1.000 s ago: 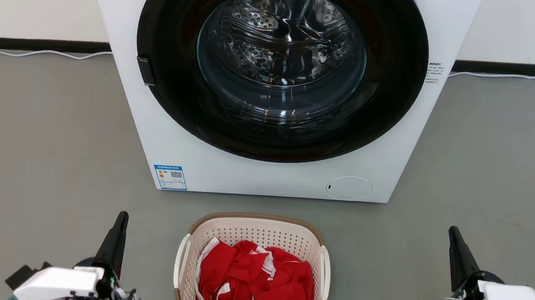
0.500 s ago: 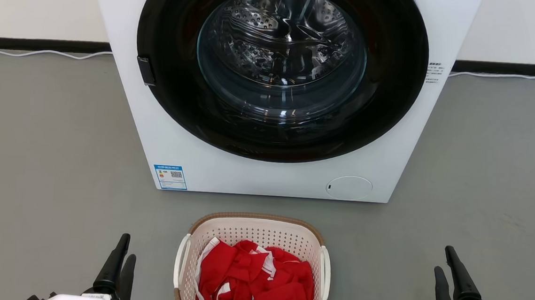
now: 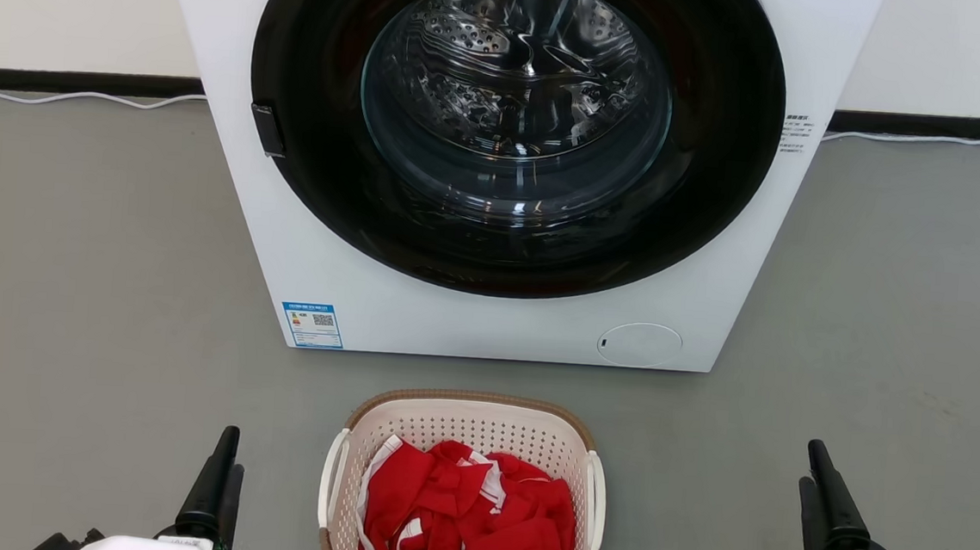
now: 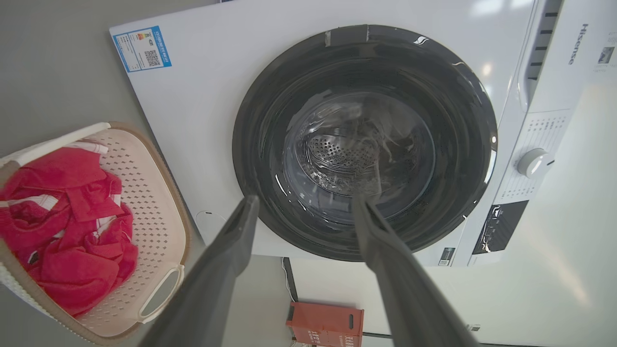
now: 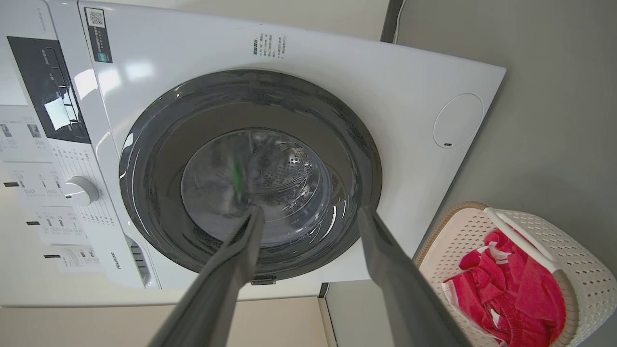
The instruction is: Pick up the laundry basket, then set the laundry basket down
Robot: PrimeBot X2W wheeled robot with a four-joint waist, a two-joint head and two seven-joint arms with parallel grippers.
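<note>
Head view: cream-white perforated plastic laundry basket (image 3: 479,430), brown-rimmed, on grey floor (image 3: 110,283), unheld. Both open: left gripper (image 3: 231,455), right gripper (image 3: 810,466), well apart either side. Pre-grasp; next: reach white side handles (image 3: 326,479).

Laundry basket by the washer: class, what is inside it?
Crumpled red cloth with white trim lies inside the cream-white perforated plastic basket; its floor and anything underneath are covered.

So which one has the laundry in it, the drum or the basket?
The cream-white perforated plastic basket with the brown rim, on the floor: red clothes lie in it. The steel drum of the white washer looks empty.
</note>
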